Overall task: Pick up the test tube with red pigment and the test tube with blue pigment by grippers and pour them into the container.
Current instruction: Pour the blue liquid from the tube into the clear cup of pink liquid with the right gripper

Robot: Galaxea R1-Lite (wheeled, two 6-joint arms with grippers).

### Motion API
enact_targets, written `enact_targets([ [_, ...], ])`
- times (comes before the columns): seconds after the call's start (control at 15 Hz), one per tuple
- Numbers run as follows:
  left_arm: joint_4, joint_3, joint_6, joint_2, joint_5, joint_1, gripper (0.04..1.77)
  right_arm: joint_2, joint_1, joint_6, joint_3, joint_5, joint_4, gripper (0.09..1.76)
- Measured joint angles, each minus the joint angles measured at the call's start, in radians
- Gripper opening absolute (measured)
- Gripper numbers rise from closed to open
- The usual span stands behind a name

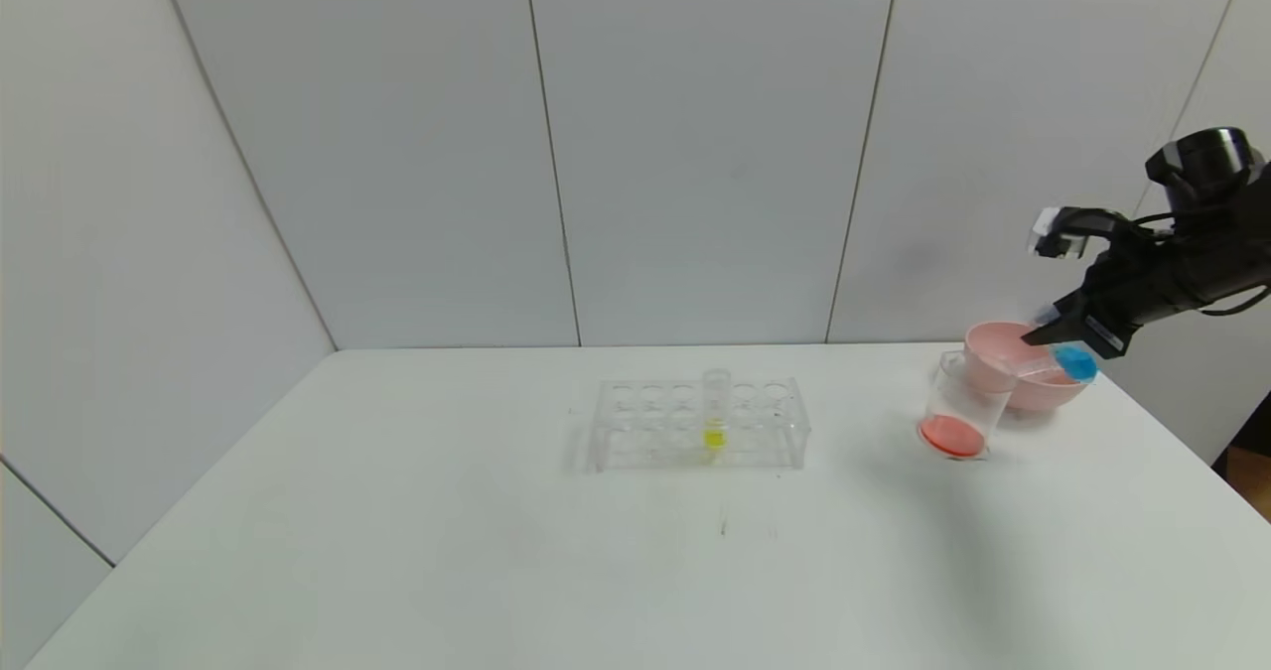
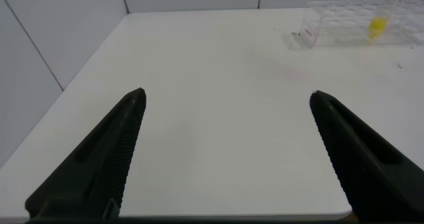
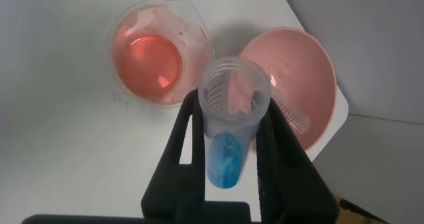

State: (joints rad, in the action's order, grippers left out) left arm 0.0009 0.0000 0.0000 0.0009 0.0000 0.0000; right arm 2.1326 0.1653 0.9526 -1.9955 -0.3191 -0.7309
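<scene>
Blue tube point(image 3: 228, 128) mouth toward beaker point(image 3: 161, 52)

Bright, even overhead light whitens the tabletop point(image 1: 496, 551) and walls; faint shadows lie under the tube rack point(image 1: 695, 422) and beaker point(image 1: 958, 407). In the left wrist view, the near fingers point(image 2: 99, 164) blur softly

Near the middle of the white table point(image 1: 397, 551), a clear many-holed tube rack point(image 1: 695, 422), long side facing forward. Upright in one of the rack's middle holes, a clear tube with yellow liquid point(image 1: 715, 417), the yellow pooled at its bottom. Well to the right of the rack, close to the table's far right edge, a pink bowl point(image 1: 1033, 377). Behind the rack, grey wall panels point(image 1: 695, 144) with thin seams.
</scene>
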Motion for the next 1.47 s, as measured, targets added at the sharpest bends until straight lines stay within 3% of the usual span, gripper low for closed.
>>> enact_targets([
  [0.47,0.0,0.0,0.0,0.0,0.0,0.0,1.76,0.02,-0.058,0.073,-0.005,0.2,0.003,0.5],
  [1.47,0.0,0.0,0.0,0.0,0.0,0.0,1.76,0.017,-0.179,0.155,-0.004,0.531,-0.093,0.5],
])
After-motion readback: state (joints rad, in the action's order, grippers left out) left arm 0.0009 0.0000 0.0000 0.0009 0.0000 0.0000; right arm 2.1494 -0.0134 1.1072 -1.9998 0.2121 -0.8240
